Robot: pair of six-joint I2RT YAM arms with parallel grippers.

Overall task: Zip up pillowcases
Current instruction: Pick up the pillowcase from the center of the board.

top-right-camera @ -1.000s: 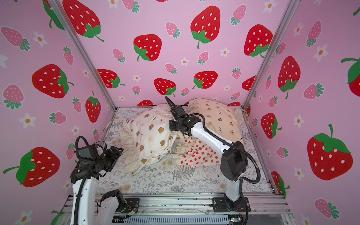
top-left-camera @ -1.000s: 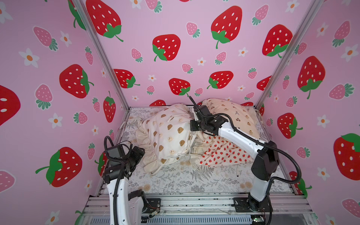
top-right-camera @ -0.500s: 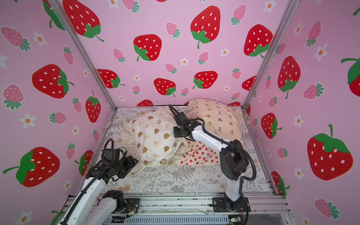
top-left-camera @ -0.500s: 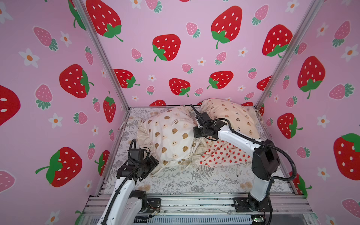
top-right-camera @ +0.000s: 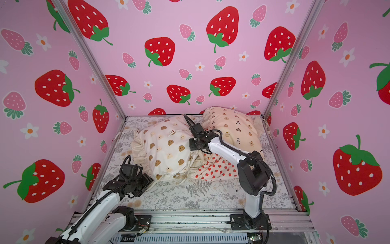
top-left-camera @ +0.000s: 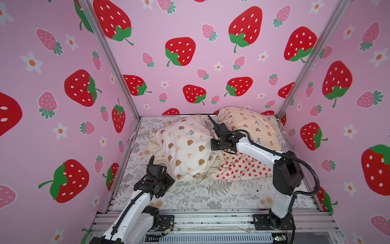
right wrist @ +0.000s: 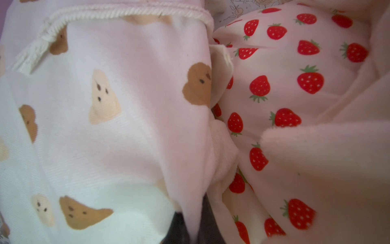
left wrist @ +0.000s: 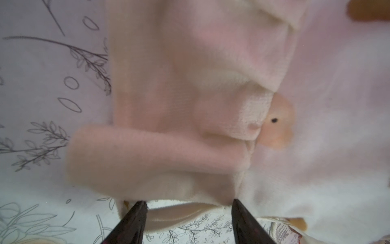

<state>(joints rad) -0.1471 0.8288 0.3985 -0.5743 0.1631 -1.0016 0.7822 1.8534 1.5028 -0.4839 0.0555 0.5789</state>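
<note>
I saw my left gripper (left wrist: 187, 203) with its fingers spread, the tips at the cream frill (left wrist: 147, 158) of the bear-blob pillowcase (top-left-camera: 185, 147), at that cover's near corner on the fern-print sheet (top-left-camera: 200, 194). My right gripper (right wrist: 191, 219) was pressed together on a fold of the same pillowcase, right where it touched the strawberry pillowcase (top-left-camera: 242, 166). The tiny-bear pillowcase (top-left-camera: 249, 126) lay behind them at the far right.

A grey sheet (top-left-camera: 211, 191) with fern leaves lies flat at the bottom. Pink walls (top-left-camera: 211, 21) with big red strawberries and little white flowers stand on three sides. Shiny metal posts (top-left-camera: 111, 59) run up the two back corners.
</note>
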